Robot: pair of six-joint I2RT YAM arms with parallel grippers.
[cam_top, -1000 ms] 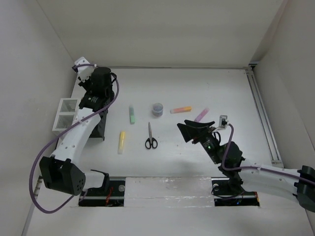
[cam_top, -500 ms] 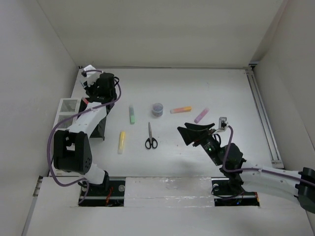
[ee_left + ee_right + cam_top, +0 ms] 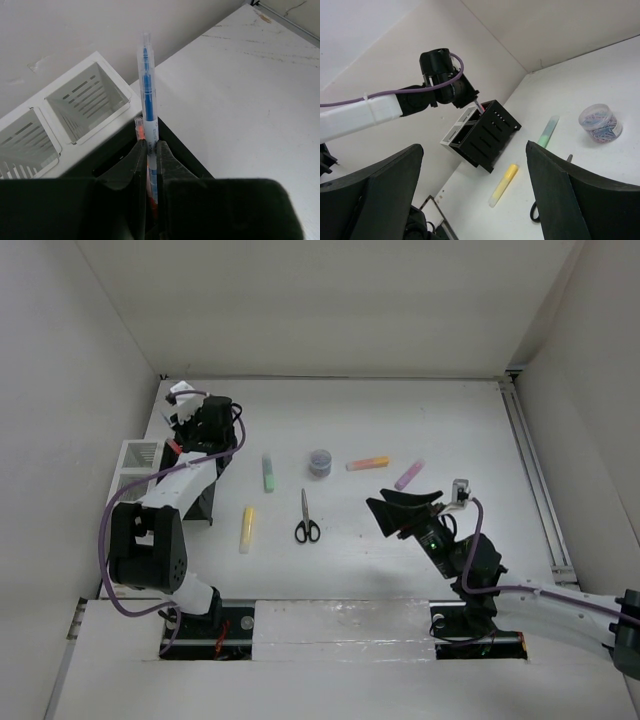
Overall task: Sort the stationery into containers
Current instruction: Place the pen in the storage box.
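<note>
My left gripper (image 3: 151, 150) is shut on a blue pen (image 3: 148, 100), held just over the black container (image 3: 175, 145) with an orange pen in it, beside the white container (image 3: 85, 100). From above, the left gripper (image 3: 195, 420) hangs at the far left over the black container (image 3: 200, 502) and the white container (image 3: 135, 472). On the table lie a green highlighter (image 3: 268, 473), a yellow highlighter (image 3: 247, 528), scissors (image 3: 306, 517), an orange highlighter (image 3: 367, 463) and a purple highlighter (image 3: 409, 474). My right gripper (image 3: 405, 510) is open, raised and holds nothing.
A small round tub of paper clips (image 3: 320, 462) stands between the green and orange highlighters. White walls close the table at the left, back and right. A metal rail (image 3: 535, 475) runs along the right edge.
The left arm has folded in closer to its base while its gripper, still holding the pen, stayed over the containers. The right gripper has drifted slightly right and nearer.
</note>
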